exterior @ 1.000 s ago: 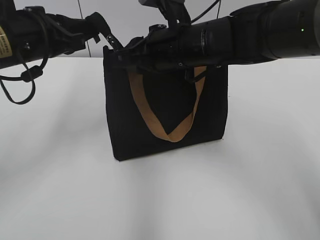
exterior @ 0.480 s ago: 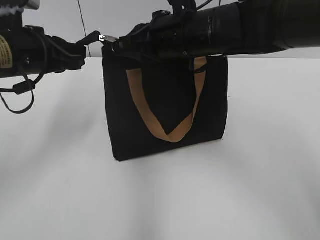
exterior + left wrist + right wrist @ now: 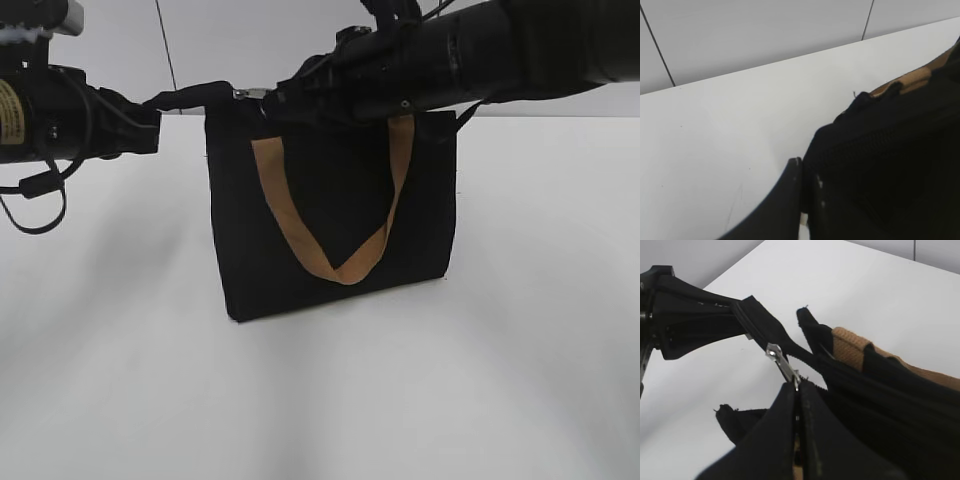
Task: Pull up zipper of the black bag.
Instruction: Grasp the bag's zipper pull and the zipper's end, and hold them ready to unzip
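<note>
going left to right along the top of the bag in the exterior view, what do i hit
left gripper → stretched black zipper tape → silver zipper pull → right gripper → tan handle

A plain white table (image 3: 480, 380) carries everything here; its matte top runs back to a pale panelled wall (image 3: 250, 40) with thin dark seams. The only thing standing directly on it is the black bag (image 3: 330, 260), upright near the middle, its flat base resting on the surface, a tan strap (image 3: 345, 268) looping down its front face, soft shadows spreading around it
</note>
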Tool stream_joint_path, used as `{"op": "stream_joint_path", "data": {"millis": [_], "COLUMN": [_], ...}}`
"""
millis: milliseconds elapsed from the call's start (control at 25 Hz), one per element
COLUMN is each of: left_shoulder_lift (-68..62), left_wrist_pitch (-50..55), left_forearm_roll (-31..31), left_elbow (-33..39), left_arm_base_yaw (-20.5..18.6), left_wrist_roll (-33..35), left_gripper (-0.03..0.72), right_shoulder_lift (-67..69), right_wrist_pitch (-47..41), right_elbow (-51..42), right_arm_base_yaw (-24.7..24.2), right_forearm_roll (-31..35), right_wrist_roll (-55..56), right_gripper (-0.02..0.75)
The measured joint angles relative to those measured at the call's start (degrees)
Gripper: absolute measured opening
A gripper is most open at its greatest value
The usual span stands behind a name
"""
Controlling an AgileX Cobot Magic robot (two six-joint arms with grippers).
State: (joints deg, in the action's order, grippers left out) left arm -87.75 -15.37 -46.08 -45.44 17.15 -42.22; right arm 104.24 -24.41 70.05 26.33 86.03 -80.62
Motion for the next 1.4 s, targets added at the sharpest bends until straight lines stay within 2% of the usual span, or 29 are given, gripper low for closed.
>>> {"op": "stream_joint_path", "data": {"millis": [320, 720, 880, 1120, 1280, 1360, 1400], "left_shoulder_lift": [0.0, 0.0, 0.0, 0.0, 0.0, 0.0, 0.0], "left_wrist_pitch": [2.4, 6.7, 6.9, 6.5, 6.8, 7.1, 7.4], "left_forearm_roll": [-0.2, 0.0, 0.0, 0.0, 1.0, 2.0, 2.6], "left_elbow": [0.0, 0.0, 0.0, 0.0, 0.0, 0.0, 0.0], "left_arm_base_yaw": [0.3, 0.2, 0.2, 0.1, 0.1, 0.1, 0.1], "left_wrist_roll": [0.0, 0.0, 0.0, 0.0, 0.0, 0.0, 0.0], "left_gripper": [-0.006, -0.006, -0.006, -0.006, -0.004, 0.032, 0.078], "right_shoulder_lift": [-1.6, -2.9, -3.4, -4.0, -4.7, -4.7, -4.7], "right_wrist_pitch": [-5.1, -10.8, -12.8, -16.0, -18.1, -18.7, -18.8], "right_elbow": [-0.1, -0.1, -0.1, -0.1, -0.1, -0.1, -0.1], "right_arm_base_yaw": [-6.6, -16.2, -19.7, -22.2, -22.2, -22.0, -22.0], "right_forearm_roll": [-3.8, -14.0, -15.4, -17.1, -17.1, -17.2, -17.3], "right_wrist_roll": [1.7, 9.8, 10.4, 11.7, 11.7, 11.6, 11.6], "right_gripper": [-0.015, -0.015, -0.015, -0.015, -0.013, 0.028, 0.082]}}
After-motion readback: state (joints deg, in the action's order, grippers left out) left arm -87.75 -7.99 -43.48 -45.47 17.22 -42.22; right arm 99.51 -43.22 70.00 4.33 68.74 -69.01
